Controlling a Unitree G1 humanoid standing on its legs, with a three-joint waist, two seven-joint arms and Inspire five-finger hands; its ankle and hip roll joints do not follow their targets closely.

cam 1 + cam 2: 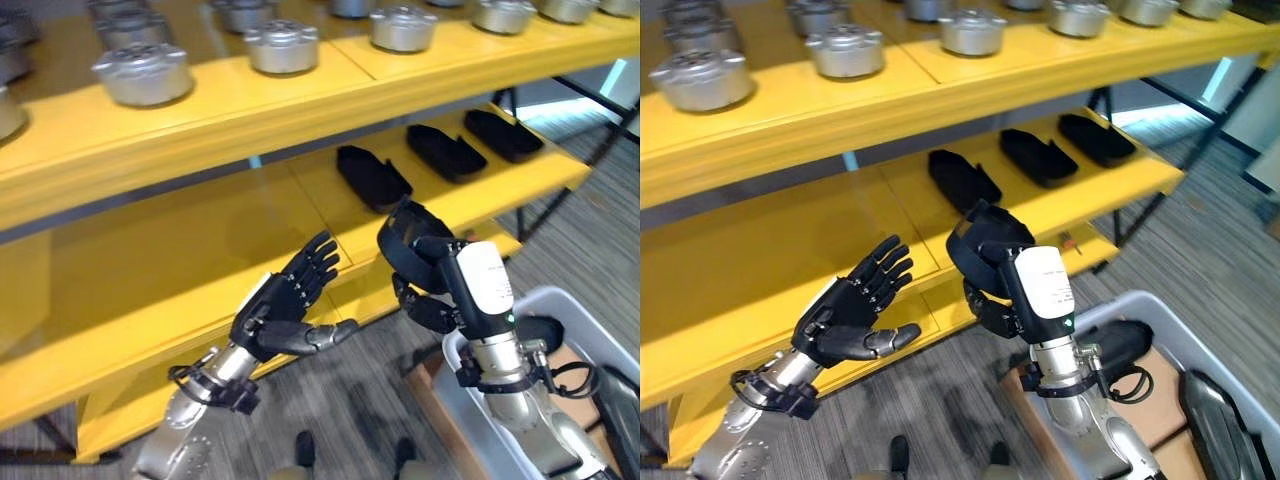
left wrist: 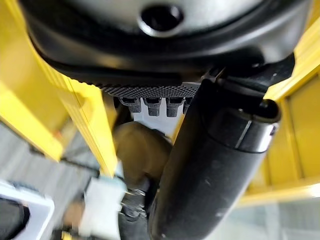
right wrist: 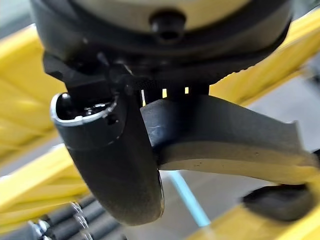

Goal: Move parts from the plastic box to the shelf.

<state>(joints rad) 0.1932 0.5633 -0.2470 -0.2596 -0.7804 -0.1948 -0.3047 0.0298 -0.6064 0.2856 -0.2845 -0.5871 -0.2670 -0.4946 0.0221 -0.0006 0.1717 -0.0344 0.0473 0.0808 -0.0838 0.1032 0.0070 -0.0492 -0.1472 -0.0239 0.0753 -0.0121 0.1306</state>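
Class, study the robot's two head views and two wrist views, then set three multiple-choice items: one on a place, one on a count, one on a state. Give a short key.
1. Where do the silver metal parts stand?
A. on the top shelf
B. in the plastic box
C. on the floor

2. How many black parts lie on the middle shelf?
A. one
B. three
C. five

3. What is the right hand doing?
A. hanging open
B. pressing flat on the shelf
C. gripping a black part

Key:
1 A: the silver metal parts line the top shelf.
2 B: three black parts lie in a row on the middle shelf.
3 C: the right hand curls round a black part near the shelf edge, above the plastic box; the left hand is open with fingers spread.
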